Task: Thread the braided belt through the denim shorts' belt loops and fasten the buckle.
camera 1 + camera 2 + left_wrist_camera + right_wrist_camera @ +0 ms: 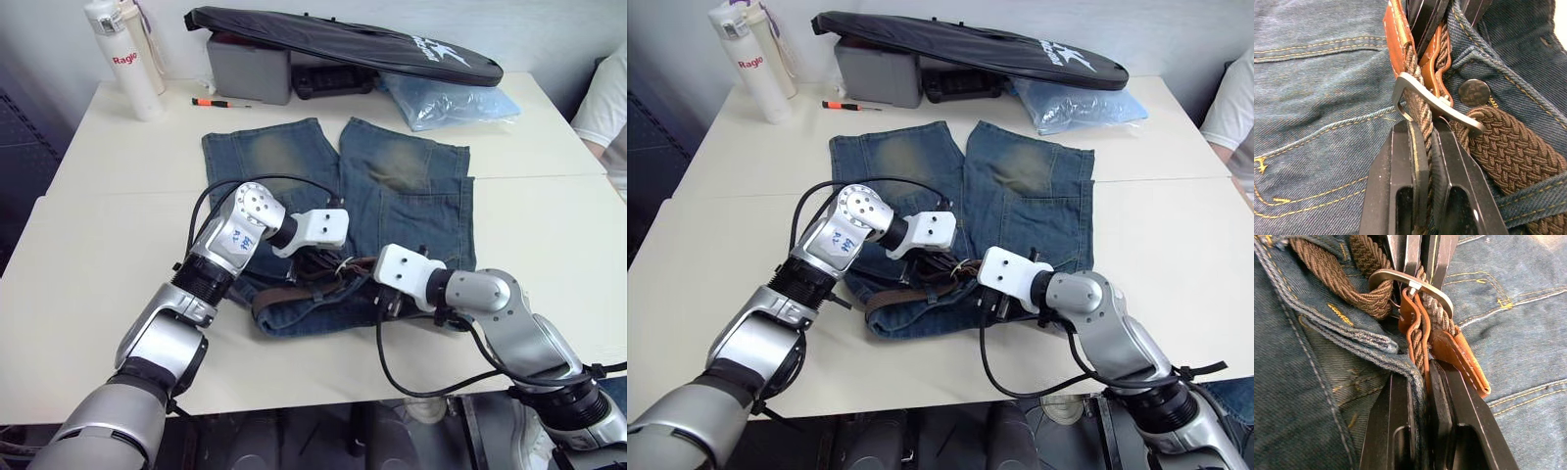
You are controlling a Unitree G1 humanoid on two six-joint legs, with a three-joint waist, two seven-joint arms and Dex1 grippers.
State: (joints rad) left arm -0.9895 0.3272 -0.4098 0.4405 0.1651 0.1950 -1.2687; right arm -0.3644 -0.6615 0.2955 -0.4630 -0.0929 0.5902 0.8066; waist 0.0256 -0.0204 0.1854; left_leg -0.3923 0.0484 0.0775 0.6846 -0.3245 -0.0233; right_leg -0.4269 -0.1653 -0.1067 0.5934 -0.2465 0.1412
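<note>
Together, both grippers' fingers pinch the braided belt at the buckle, over the denim shorts near the table's front edge.

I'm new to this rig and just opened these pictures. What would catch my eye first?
Both grippers meet at the waistband of the denim shorts spread mid-table: the left gripper is shut on the braided belt just beside the silver buckle, and the right gripper pinches the belt from the buckle's other side. Behind the shorts, a long black bag rests on a grey box, with a white bottle at the far left corner.
</note>
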